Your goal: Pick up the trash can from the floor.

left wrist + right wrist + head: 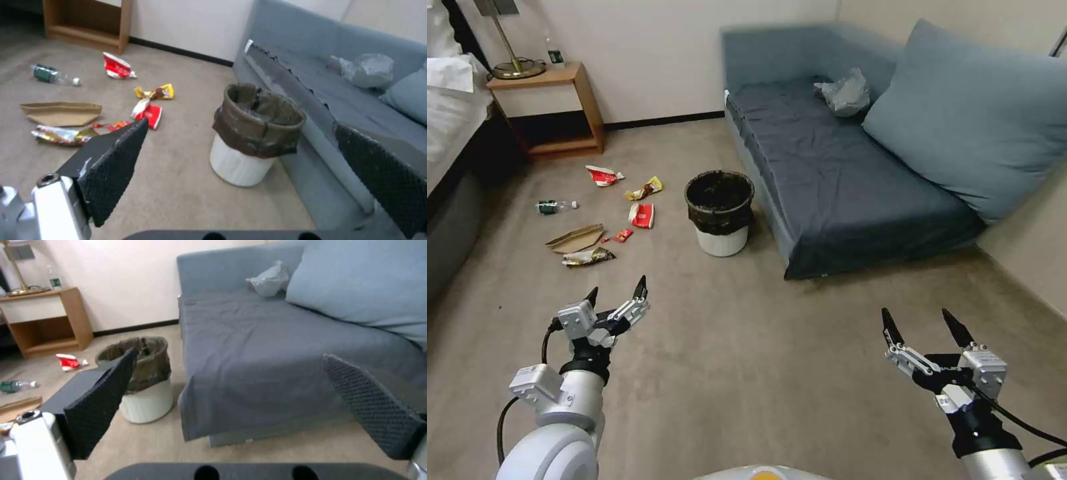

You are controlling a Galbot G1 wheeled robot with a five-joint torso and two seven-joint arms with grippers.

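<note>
Standing on the floor (774, 373), trash can (720, 213) seems empty; both grippers' jaws wide.

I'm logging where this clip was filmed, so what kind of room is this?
Probably a hotel room or bedroom: a bed with white linen beside a wooden nightstand holding a lamp, and a blue-grey sofa. The trash can stands on the carpeted floor.
</note>
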